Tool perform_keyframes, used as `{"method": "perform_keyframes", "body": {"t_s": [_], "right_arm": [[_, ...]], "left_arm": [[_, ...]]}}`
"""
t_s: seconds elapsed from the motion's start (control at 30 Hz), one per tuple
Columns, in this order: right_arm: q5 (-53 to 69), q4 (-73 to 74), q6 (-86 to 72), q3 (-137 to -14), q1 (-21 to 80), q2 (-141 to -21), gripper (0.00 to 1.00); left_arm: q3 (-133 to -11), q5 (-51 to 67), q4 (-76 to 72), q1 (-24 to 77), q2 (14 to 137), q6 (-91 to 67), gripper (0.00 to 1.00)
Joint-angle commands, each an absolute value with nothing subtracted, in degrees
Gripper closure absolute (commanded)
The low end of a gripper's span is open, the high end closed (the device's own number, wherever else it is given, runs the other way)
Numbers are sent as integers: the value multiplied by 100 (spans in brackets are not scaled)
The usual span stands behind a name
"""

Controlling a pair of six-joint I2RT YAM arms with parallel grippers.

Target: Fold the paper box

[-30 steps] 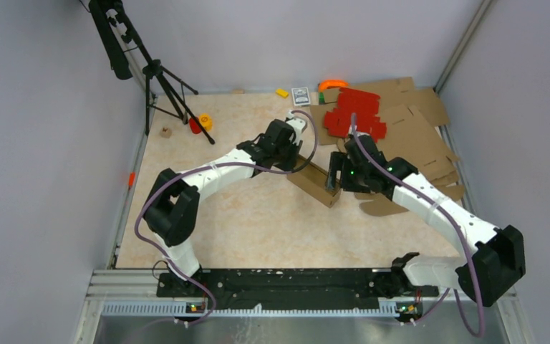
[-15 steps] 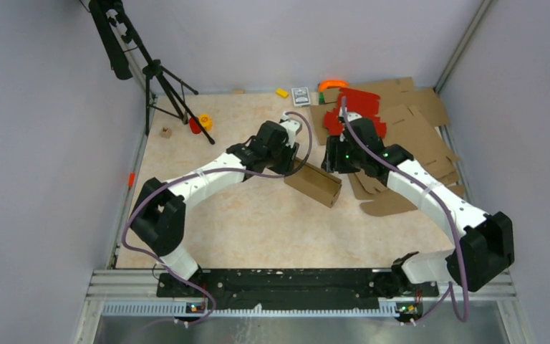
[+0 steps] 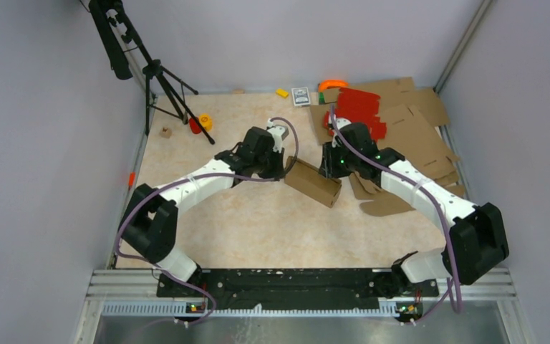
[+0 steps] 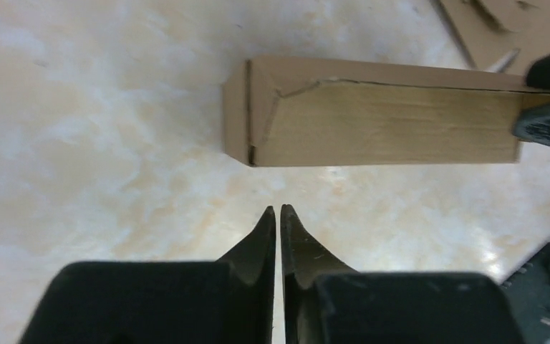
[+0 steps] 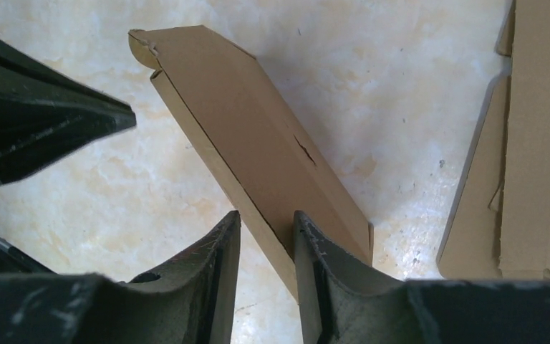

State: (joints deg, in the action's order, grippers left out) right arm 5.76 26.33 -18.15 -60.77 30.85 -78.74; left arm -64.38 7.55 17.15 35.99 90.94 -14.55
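While the left pincer [image 4: 278, 209] sits clenched empty, the right pincer [image 5: 266, 216] is still closing on the paper box [image 5: 258, 136], hiding its end.

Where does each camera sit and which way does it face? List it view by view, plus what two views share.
Top external: above and behind the bases, looking down on the table; both arms show.
Left wrist: on the left arm, looking past the shut left gripper at one end of the paper box.
Right wrist: on the right arm, looking past the right gripper, partly open at the box's wall.
Shared: both wrist views show that box, from opposite ends.
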Motion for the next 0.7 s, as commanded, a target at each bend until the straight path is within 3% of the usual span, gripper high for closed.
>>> {"method": "perform_keyframes", "body": {"t_s": [0.0,0.13,0.67], "right_arm": [[724,2395,-1696,-5990,3050,-7809,70],[772,2352,-1713,-5884,3050,-7821,83],[1178,2058,-1826,-5432,3168,-7743,82]], "left_arm": [[-5999,2045,809,3629,8917,-2166,100],[-5565,2500,-206,3727,9038,-2683,100],[-5454,3005,-1391,3768,9780,-3140,100]]}}
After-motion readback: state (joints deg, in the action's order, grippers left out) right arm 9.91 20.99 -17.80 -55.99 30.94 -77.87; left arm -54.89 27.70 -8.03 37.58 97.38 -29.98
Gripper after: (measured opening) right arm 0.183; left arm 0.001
